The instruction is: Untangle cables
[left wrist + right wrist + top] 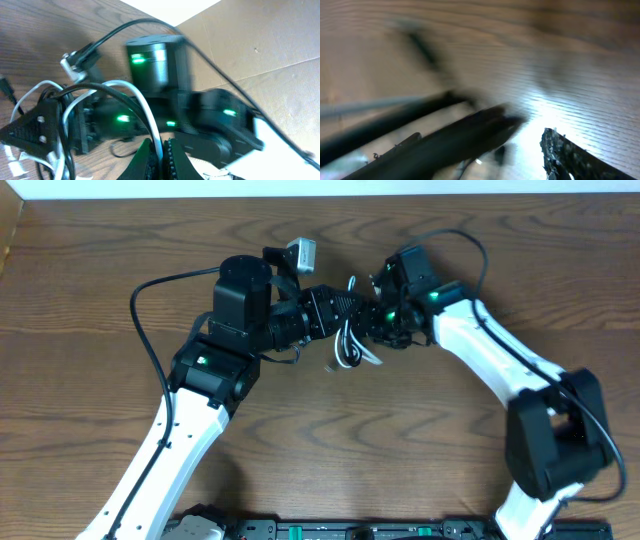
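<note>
Closest to the lens in the left wrist view, the left gripper (159, 159) is closed. Its two dark fingers (142, 161) are pressed together on the white cable (151, 120), which runs up from between them and arcs off to the left. We see the black cable (107, 89) looping alongside it, and both strands pass around a black three-cornered finger (31, 129) belonging to the opposite arm. The right arm's silver wrist camera sits just above those loops. Behind all this the right arm (155, 60), with its green lights, fills the middle of the view, and tan cardboard (250, 50) stands beyond.

From overhead we get the layout that the wrist view cannot give. The left gripper and the right gripper (376, 322) meet almost tip to tip near the middle of the wooden table (90, 240). The bundle (348, 350) sits just below that meeting point. Its white loops are plain, while the black strand is hard to pick out against the dark grippers. From above, the arms themselves hide the pinch on the cable.

The right wrist view is badly smeared. We see one finger sharp at the lower right and blurred dark bars crossing from the left over the wood grain. That claw is part open, but we cannot tell whether it holds a strand.
</note>
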Motion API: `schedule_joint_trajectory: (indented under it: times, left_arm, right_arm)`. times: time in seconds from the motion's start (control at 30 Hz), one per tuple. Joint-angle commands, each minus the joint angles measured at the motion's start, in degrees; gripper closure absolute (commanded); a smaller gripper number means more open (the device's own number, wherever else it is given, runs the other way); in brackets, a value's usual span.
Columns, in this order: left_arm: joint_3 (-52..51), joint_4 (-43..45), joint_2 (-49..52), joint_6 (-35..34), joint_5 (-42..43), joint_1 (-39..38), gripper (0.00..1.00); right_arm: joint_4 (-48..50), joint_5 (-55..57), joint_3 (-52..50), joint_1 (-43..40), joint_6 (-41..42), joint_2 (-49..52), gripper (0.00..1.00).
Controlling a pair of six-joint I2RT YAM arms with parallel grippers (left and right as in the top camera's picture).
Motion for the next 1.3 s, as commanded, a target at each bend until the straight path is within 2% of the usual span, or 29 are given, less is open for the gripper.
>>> schedule_joint_trajectory:
  times: [0.0,0.33,0.73,0.97,1.27]
  left_arm:
    - [0.63,0.74,-3.17,-0.48,1.11,1.46,0.93]
    - [0.63,0.57,-10.45,-0.48,1.2,10.01,0.92]
    - [0.63,-0.66,-18.6,0.94,1.29,21.55,0.93]
    - [0.61,-11.45,-18.86,6.67,1.09,30.27,0.93]
    - [0.59,-23.06,-13.68,13.22,1.16,30.99,0.93]
  right_arm:
    - [0.11,4.92,-0.37,-0.07,7.89,4.26,0.28]
    - [-0.07,5.95,-0.39,-0.87,6.86,11.08,0.3]
    - [-3.15,12.52,-2.23,-4.0,4.17,11.58,0.32]
    - [-8.28,13.03,-2.62,-9.57,-3.19,11.58,0.32]
    - [-11.04,11.82,-2.62,-10.43,-9.31,11.52,0.35]
